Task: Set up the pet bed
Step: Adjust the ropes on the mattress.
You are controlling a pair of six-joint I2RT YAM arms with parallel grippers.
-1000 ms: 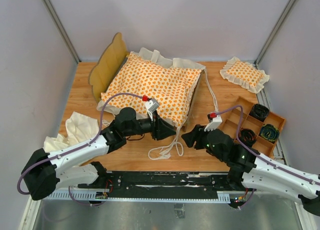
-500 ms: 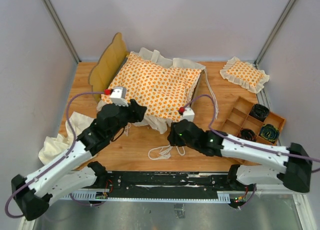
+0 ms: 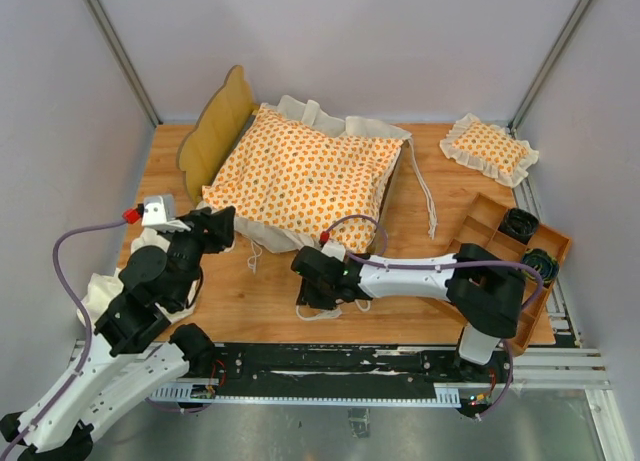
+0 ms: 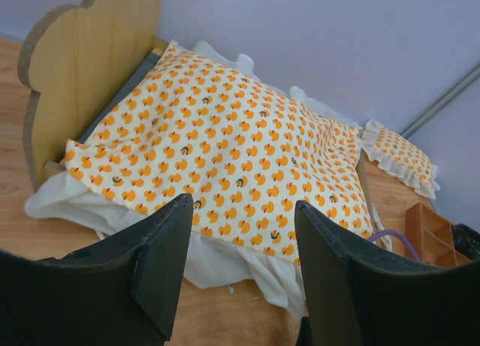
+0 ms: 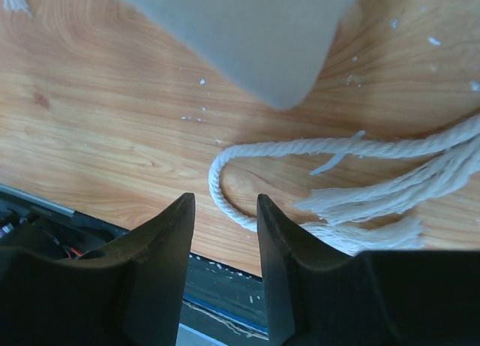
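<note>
The pet bed stands at the back left, its scalloped wooden headboard [image 3: 222, 121] [image 4: 90, 68] on the left end. The orange-patterned cushion [image 3: 305, 171] [image 4: 225, 143] lies on the frame, with its cream ruffle hanging over the near side. Its tie strings [image 3: 335, 303] [image 5: 300, 147] lie loose on the table in front. My left gripper [image 3: 218, 227] [image 4: 241, 211] is open and empty, drawn back left of the cushion. My right gripper [image 3: 308, 286] [image 5: 223, 203] is open just above the string loop, holding nothing.
A small ruffled pillow [image 3: 490, 146] [image 4: 401, 154] lies at the back right. A wooden divided tray [image 3: 470, 243] with dark coils sits on the right. A cream cloth [image 3: 150, 253] is bunched at the left. The black rail [image 3: 330, 361] runs along the near edge.
My left gripper let go of the cushion's front edge, opened and pulled back left. My right arm swung left to the tie strings, its jaws narrowing somewhat.
</note>
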